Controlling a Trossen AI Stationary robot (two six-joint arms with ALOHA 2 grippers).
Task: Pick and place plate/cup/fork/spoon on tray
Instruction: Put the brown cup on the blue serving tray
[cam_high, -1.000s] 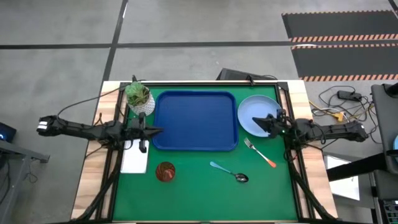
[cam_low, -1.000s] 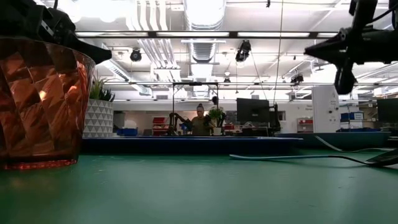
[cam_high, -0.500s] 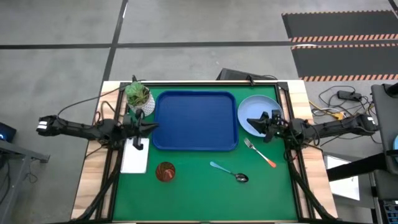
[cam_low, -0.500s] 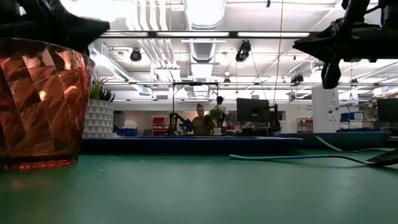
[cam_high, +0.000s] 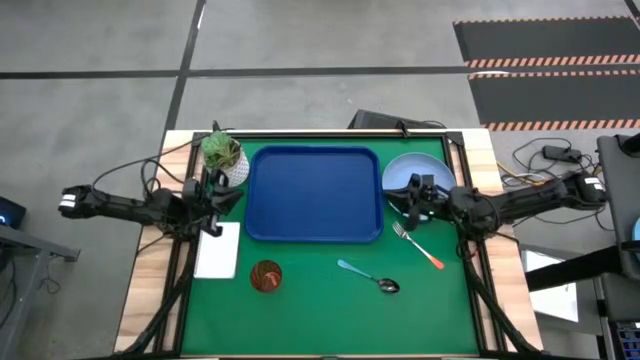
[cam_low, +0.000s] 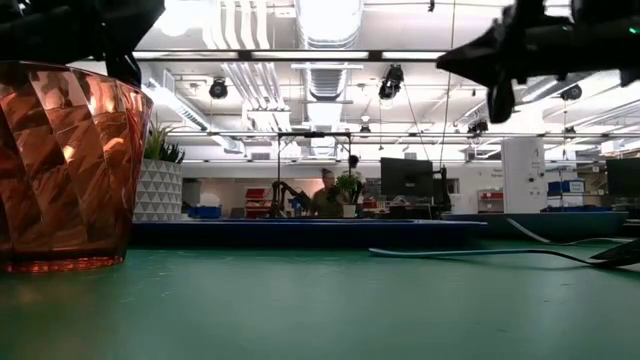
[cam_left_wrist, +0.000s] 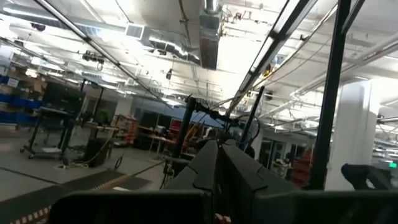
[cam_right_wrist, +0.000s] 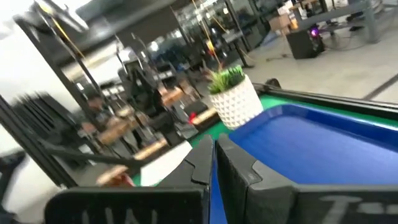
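From above we see the tray (cam_high: 314, 194) lying bare on the green mat (cam_high: 320, 300) that covers the table (cam_high: 150, 290). The plate (cam_high: 398, 178) sits just beside the tray's right edge, and our right gripper (cam_high: 412, 196) hangs over the plate's near-left part. In the right wrist view its fingers (cam_right_wrist: 205, 163) are pressed together with nothing between them, pointing across the tray (cam_right_wrist: 323, 149) toward the white plant pot (cam_right_wrist: 235, 101). The fork (cam_high: 418, 246) lies on the mat just below that gripper, tines toward it, orange handle running away to the right. The spoon (cam_high: 367, 276) lies nearer the front, close to the fork but apart from it.

Our left gripper (cam_high: 216, 196) is held off the tray's left edge, beside the plant pot (cam_high: 226, 158) and above a white sheet (cam_high: 217, 250). The left wrist view shows its fingers (cam_left_wrist: 217, 165) closed together and empty. The cup (cam_high: 266, 275) stands upright on the mat in front of that gripper, well apart from the fingers; in the low view the cup (cam_low: 62, 165) fills the left side.
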